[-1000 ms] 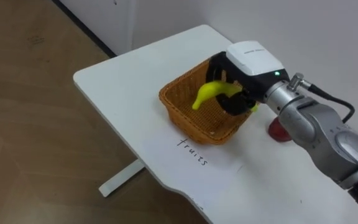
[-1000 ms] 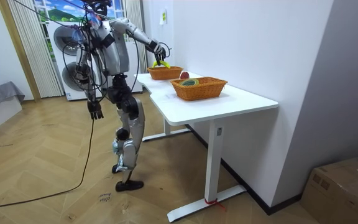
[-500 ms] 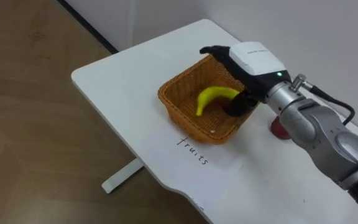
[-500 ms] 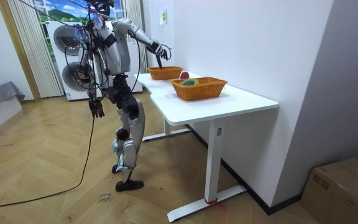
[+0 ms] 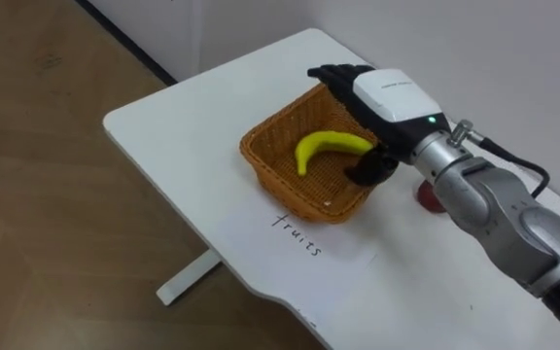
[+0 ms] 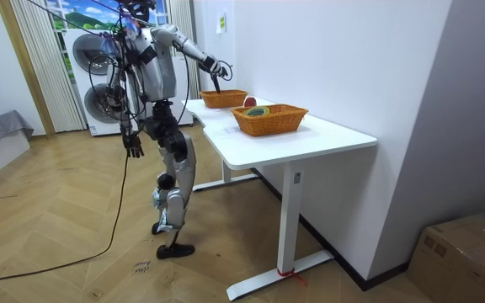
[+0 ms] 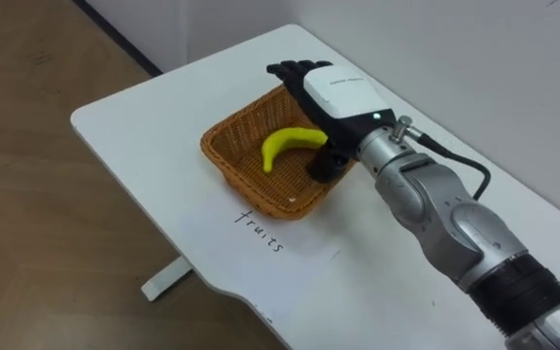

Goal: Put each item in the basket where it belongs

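My right arm reaches forward, right hand palm down, fingers straight; my left hand hangs beside thigh.

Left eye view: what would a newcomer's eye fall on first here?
The yellow banana lying in the wicker basket, near the left end of the white table. Next, the robot's right hand, open over the basket's far side, holding nothing. Its left hand hangs by its side in the room view.

Label, handwritten, one word: "fruits". Dark ink on a white sheet of paper lying on the table, just beside the near wall of the wicker basket, its letters running along that wall.
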